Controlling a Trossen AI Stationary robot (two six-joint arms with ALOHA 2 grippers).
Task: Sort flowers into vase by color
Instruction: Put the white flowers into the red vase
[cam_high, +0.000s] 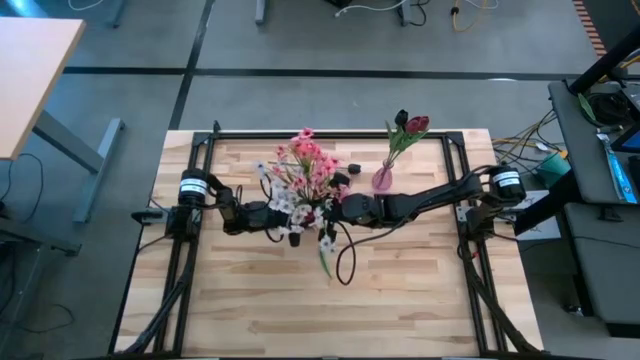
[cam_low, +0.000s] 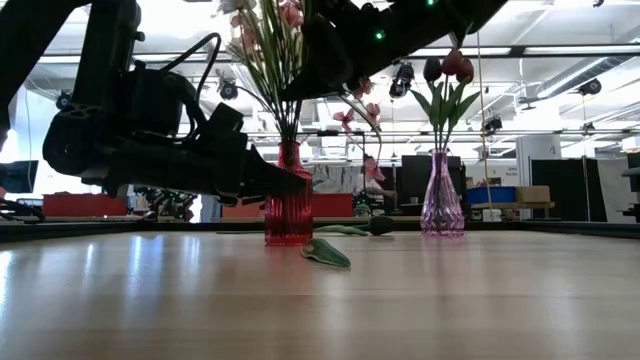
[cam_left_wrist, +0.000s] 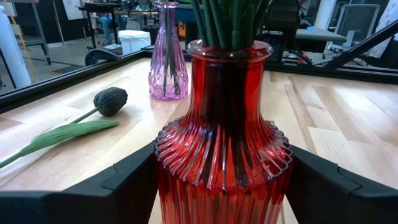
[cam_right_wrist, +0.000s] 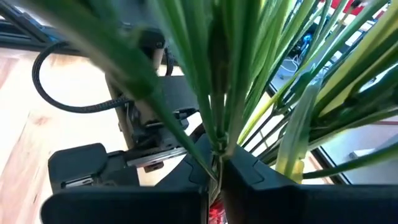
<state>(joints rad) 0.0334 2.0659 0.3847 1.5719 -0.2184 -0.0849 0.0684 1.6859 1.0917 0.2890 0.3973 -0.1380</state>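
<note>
A red ribbed vase (cam_left_wrist: 224, 155) stands on its base on the table, full of pink and white blossom sprays (cam_high: 305, 175). My left gripper (cam_left_wrist: 224, 186) reaches it from the table's left and is shut on its body. My right gripper (cam_right_wrist: 217, 167) comes from the right above the vase mouth, shut on a green stem in the bunch (cam_right_wrist: 214, 93). A pink glass vase (cam_high: 382, 180) behind holds dark red and near-black tulip buds (cam_high: 410, 125). One near-black bud (cam_left_wrist: 111, 101) lies flat on the table beside it. My left gripper holds the red vase by its ribbed lower body (cam_left_wrist: 168, 162), one finger on each side, coming level from the table's left. The vase stands upright on the table. My right gripper pinches a thin green stem (cam_right_wrist: 216, 146) between its two fingers (cam_right_wrist: 249, 171), just above the vase mouth, slanting down from the table's right. The stem stands upright among the others; which blossom it carries I cannot tell.
A loose green leaf (cam_low: 328, 253) lies on the wood near the red vase, toward the near edge. A black cable (cam_high: 345, 262) loops below the right arm. Black frame rails (cam_high: 200, 150) edge the table. Bare wood lies toward the near edge (cam_high: 330, 320).
</note>
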